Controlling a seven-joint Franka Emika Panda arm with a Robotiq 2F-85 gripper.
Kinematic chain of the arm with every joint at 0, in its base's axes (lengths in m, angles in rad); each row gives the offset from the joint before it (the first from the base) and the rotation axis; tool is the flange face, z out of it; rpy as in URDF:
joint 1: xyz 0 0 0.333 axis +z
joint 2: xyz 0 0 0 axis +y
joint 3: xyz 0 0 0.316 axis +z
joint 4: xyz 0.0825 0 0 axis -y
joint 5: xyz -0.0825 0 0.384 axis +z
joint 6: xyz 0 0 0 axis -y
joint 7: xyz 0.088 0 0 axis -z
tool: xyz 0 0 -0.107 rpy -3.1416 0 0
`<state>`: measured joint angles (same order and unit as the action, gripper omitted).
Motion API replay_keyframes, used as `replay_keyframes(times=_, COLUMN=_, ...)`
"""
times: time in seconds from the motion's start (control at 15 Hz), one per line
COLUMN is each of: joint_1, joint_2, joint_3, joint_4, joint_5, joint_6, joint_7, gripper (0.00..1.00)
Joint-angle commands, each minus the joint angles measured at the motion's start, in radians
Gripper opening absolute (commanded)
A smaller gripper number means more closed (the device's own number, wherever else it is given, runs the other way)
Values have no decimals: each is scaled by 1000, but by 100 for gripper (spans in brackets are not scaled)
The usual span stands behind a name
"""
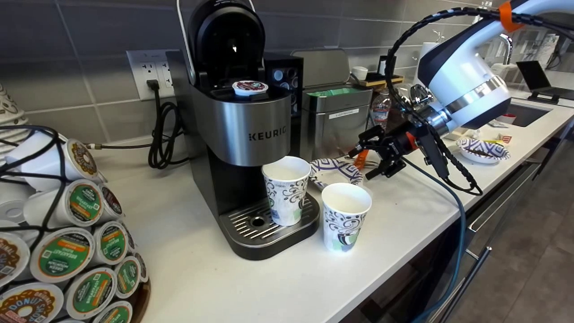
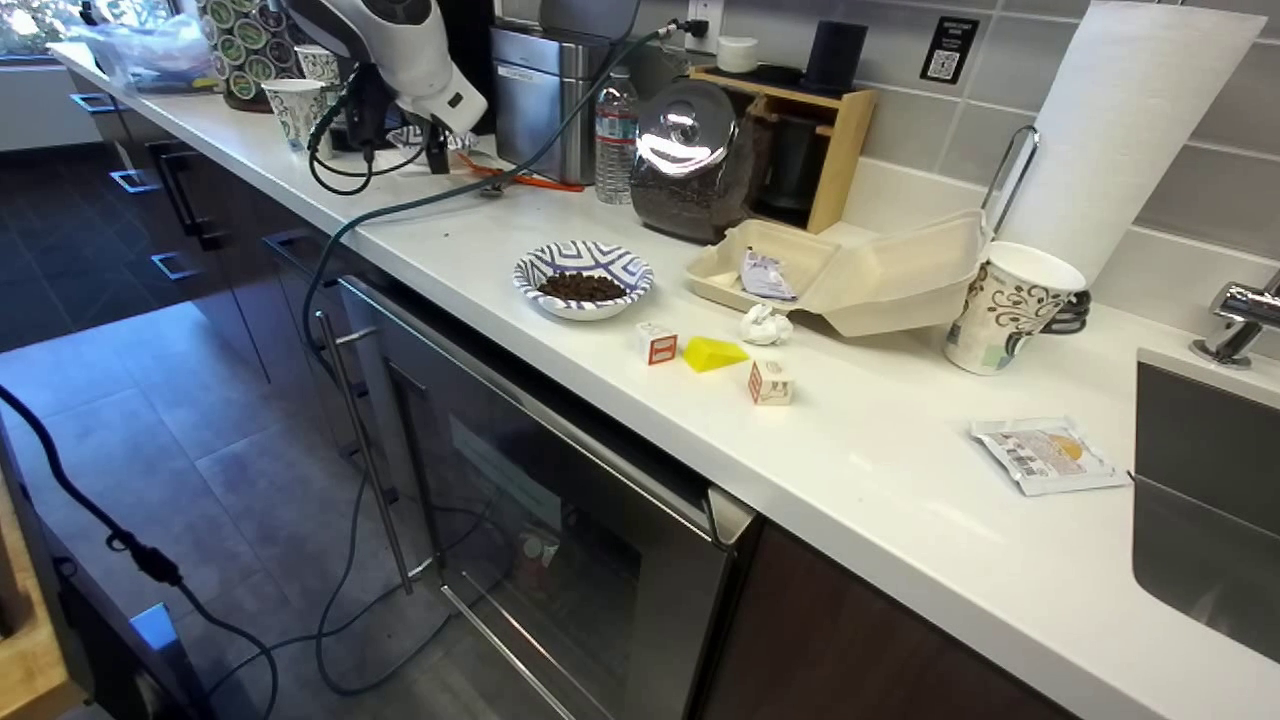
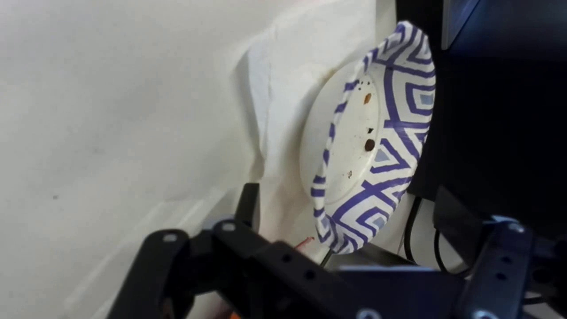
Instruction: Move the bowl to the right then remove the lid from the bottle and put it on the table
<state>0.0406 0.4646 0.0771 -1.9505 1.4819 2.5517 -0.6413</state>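
My gripper (image 1: 360, 164) is spread and empty; the likely target bowl (image 3: 375, 133) lies just ahead of its fingertips (image 3: 249, 204), by the coffee maker (image 1: 246, 128), set back from the front edge of the table (image 1: 210, 287).

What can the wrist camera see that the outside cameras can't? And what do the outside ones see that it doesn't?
Only the wrist view: dark specks inside the near bowl. I can't make those specks out from outside.

Only the exterior views: the water bottle, the coffee pods and a second bowl with brown bits in it. These show in both exterior views.

Shared by wrist and outside: the gripper with its fingers apart, that near bowl, and the off-white table.
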Motion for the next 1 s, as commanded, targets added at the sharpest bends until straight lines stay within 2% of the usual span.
replay_keyframes(times=0.0, joint_1=19, joint_2=34, joint_3=-18, joint_4=54, joint_5=-31, joint_6=10, joint_7=51, gripper=89)
replay_keyframes(times=0.13, joint_1=22, joint_2=39, joint_3=-18, joint_4=64, joint_5=-50, joint_6=5, joint_7=70, gripper=79)
replay_keyframes(times=0.27, joint_1=25, joint_2=43, joint_3=-16, joint_4=70, joint_5=-81, joint_6=0, joint_7=94, gripper=58)
replay_keyframes(times=0.47, joint_1=33, joint_2=53, joint_3=-12, joint_4=81, joint_5=-138, joint_6=0, joint_7=134, gripper=40)
replay_keyframes(times=0.53, joint_1=34, joint_2=56, joint_3=-10, joint_4=84, joint_5=-154, joint_6=-2, joint_7=145, gripper=23)
replay_keyframes(times=0.73, joint_1=31, joint_2=55, joint_3=-8, joint_4=81, joint_5=-190, joint_6=-1, joint_7=169, gripper=0)
replay_keyframes(times=0.93, joint_1=21, joint_2=32, joint_3=-9, joint_4=55, joint_5=-230, joint_6=-17, joint_7=179, gripper=0)
